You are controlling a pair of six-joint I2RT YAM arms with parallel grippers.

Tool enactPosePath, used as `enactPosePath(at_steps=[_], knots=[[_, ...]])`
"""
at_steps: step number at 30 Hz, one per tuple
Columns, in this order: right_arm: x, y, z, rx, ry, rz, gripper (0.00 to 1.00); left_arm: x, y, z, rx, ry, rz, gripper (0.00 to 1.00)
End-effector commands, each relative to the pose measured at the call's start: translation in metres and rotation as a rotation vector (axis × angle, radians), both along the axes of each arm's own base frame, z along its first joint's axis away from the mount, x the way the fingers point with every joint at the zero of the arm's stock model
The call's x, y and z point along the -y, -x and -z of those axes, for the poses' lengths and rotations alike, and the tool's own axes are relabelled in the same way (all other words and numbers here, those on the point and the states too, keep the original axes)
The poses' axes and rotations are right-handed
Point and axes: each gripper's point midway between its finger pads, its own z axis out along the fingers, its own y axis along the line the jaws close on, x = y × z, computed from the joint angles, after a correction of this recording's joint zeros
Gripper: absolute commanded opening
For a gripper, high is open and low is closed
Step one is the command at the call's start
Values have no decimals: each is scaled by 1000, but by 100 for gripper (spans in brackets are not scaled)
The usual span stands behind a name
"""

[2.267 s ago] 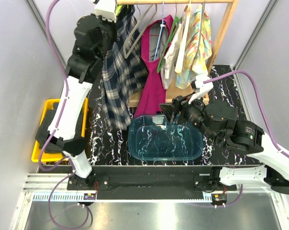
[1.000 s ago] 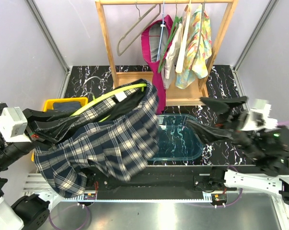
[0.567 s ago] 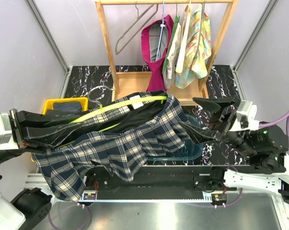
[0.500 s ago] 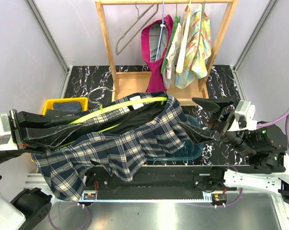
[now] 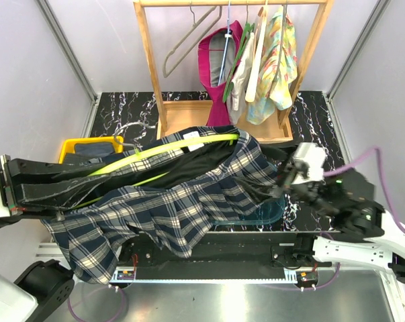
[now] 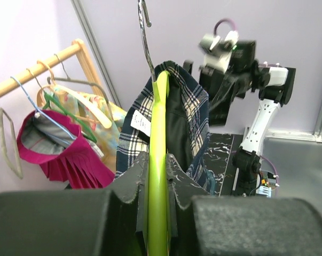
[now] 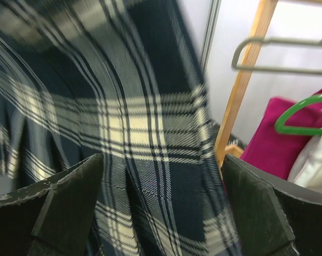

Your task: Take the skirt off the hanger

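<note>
skirt (image 5: 189, 201) navy-white plaid | hanger (image 5: 168, 148) lime green | bin (image 5: 73, 143) yellow | garment (image 5: 217, 107) magenta

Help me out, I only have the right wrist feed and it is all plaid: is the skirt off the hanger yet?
Observer: No. The left wrist view shows the skirt draped over the yellow-green hanger.
Operator: What is holding the hanger?
Observer: The left jaws are shut on it, with its metal hook pointing away from them.
Operator: Where am I in all this?
Observer: From above, the right jaws are at the skirt's right edge, near the right end of the blue tub. The left arm holds the hanger from the opposite side.
</note>
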Motion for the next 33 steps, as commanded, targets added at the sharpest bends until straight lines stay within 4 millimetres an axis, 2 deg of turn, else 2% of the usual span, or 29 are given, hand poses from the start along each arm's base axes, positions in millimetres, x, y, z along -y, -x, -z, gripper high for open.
enactPosePath(at_steps=[1, 3, 5, 7, 8, 9, 11, 12, 14, 15, 16, 18, 19, 20, 21, 22, 25, 27, 29, 32, 33], knots=[[-18, 0, 9, 5, 45, -34, 100, -1, 17, -36, 163, 68, 39, 0], [-20, 3, 5, 6, 37, -57, 99, 0, 16, -32, 153, 62, 43, 0], [-25, 9, 4, 3, 40, -97, 81, -2, 12, -32, 148, 69, 19, 0], [-29, 16, 4, -7, 44, -142, 52, -2, 6, -31, 141, 76, -2, 0], [-29, 18, 5, -12, 48, -150, 14, -4, 1, -31, 136, 83, -28, 0], [-29, 19, 5, -29, 42, -155, 0, -4, -2, -30, 138, 83, -40, 0], [-20, 17, 2, -40, 19, -132, 0, -8, -12, -30, 148, 89, -94, 0], [-15, 16, 0, -45, 6, -118, 0, -11, -10, -33, 174, 103, -112, 0], [8, 7, -9, -55, -51, -28, 0, -16, -28, -30, 171, 113, -187, 0], [17, 5, -11, -57, -71, 4, 0, -20, -28, -35, 199, 133, -210, 0], [35, -1, -15, -59, -112, 69, 0, -21, -35, -33, 199, 135, -233, 0], [58, -10, -17, -60, -154, 163, 0, -30, -42, -41, 215, 174, -298, 0], [80, -16, -17, -70, -200, 239, 0, -30, -47, -40, 212, 175, -309, 0], [92, -19, -18, -71, -230, 277, 0, -36, -51, -43, 217, 196, -347, 0], [113, -17, -21, -61, -277, 307, 0, -39, -51, -45, 223, 206, -362, 0], [126, -23, -18, -75, -321, 371, 0, -41, -53, -45, 230, 207, -378, 0], [160, -24, -15, -87, -448, 445, 0, -50, -62, -46, 234, 230, -441, 0], [165, -23, -9, -101, -470, 448, 0, -52, -65, -47, 236, 241, -457, 0], [159, -29, 7, -137, -454, 470, 0, -53, -66, -49, 237, 251, -465, 0], [143, -33, 27, -193, -449, 454, 0, -57, -67, -57, 229, 297, -479, 0], [131, -37, 39, -207, -420, 449, 0, -56, -69, -60, 220, 310, -474, 0]])
